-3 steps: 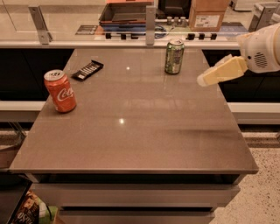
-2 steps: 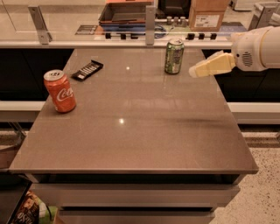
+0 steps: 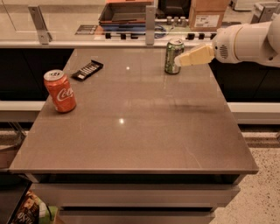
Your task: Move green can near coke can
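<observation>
The green can (image 3: 173, 56) stands upright at the far right of the brown table (image 3: 140, 127). The coke can (image 3: 60, 91) stands upright near the table's left edge, far from the green can. My gripper (image 3: 180, 61) reaches in from the right on a white arm (image 3: 247, 42). Its cream-coloured tip is in front of the green can's right side in the view, higher than the can's top, not touching it.
A black remote-like object (image 3: 87, 70) lies at the far left of the table, behind the coke can. Beyond the table runs a counter with a tray (image 3: 124, 13), a cardboard box (image 3: 209, 15) and a metal post (image 3: 151, 24).
My gripper has moved left and slightly up toward the green can, from well to its right to in front of it in the view. Both cans have stayed put.
</observation>
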`<state>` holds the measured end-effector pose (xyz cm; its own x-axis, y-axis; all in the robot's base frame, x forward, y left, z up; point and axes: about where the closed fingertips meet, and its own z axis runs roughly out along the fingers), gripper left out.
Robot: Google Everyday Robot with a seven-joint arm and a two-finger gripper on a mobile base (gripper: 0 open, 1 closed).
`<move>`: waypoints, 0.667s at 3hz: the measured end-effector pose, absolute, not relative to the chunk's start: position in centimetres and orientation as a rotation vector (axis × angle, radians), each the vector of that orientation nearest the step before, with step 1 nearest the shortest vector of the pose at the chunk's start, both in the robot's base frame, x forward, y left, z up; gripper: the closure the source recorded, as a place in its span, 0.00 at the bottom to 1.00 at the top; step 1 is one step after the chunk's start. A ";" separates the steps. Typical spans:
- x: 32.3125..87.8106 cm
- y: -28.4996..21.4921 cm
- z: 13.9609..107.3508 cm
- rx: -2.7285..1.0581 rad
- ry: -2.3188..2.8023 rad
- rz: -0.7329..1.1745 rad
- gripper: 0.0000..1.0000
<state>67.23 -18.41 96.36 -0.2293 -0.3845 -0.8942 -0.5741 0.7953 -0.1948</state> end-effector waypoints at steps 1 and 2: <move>69.4 -17.7 95.4 -0.688 1.831 0.222 0.00; 72.2 -17.1 94.1 -0.611 1.793 0.240 0.00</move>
